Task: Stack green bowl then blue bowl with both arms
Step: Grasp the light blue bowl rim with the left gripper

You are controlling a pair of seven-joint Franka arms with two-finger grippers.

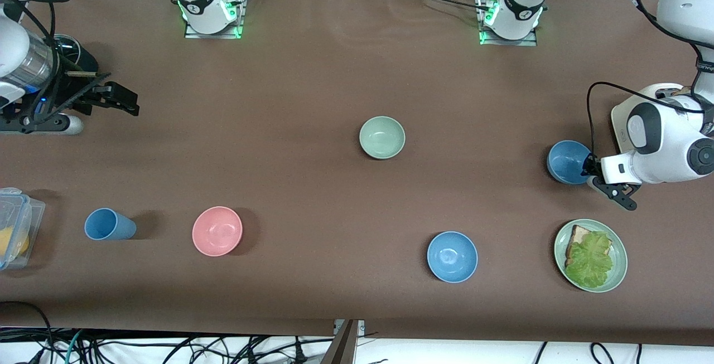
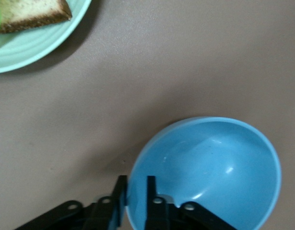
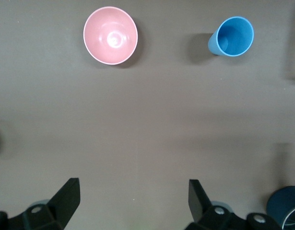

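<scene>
Two blue bowls, one green bowl (image 1: 382, 137), one pink bowl (image 1: 217, 231), one blue cup (image 1: 109, 224) and one green plate (image 1: 618, 270) on my counter (image 1: 312, 74).

My left claw (image 2: 136, 194) is closing on the rim of the blue bowl (image 1: 566, 160) at the left arm's end, wrist pointing nearly straight down, fingers (image 2: 150, 189) astride the wall. My right claw (image 3: 133, 196) waits, spread wide, at the right arm's end; the second blue bowl (image 1: 452, 256) sits nearer the front camera.

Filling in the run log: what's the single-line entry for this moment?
left end effector: closing on blue bowl rim | right end effector: open, waiting | green bowl: untouched, mid-table
</scene>
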